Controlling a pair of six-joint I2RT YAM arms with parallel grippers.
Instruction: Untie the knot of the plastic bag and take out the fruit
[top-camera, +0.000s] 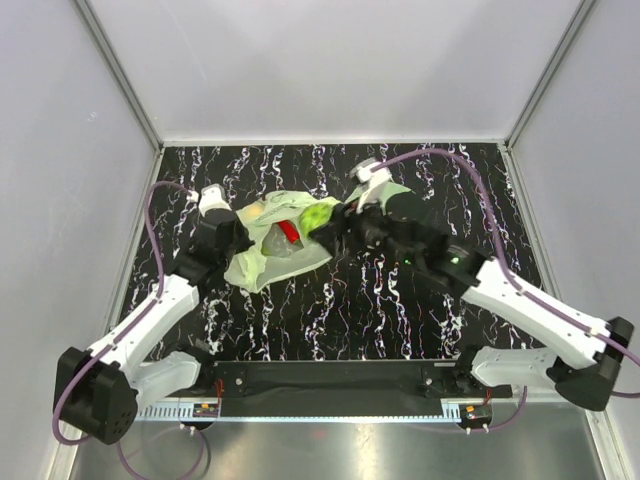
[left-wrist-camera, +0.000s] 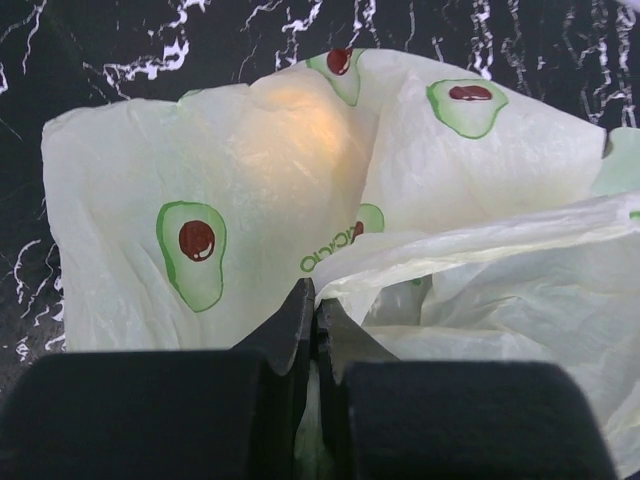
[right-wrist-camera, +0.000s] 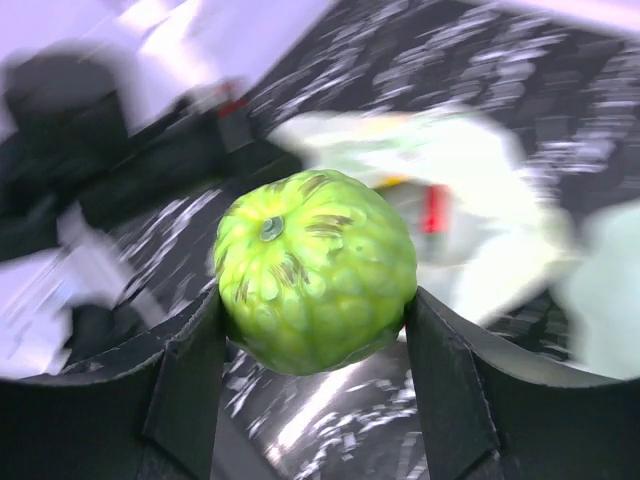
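The right gripper clamps one round green toy fruit, bumpy and scaled with a stem dimple, one finger on each side. The left gripper is pressed closed, pinching a fold of the one thin, crinkly, pale yellow-green plastic bag, printed with avocado halves. The bag lies crumpled on the black white-veined table between the arms. One long red piece shows in it, and one yellow-orange glow comes through the film.
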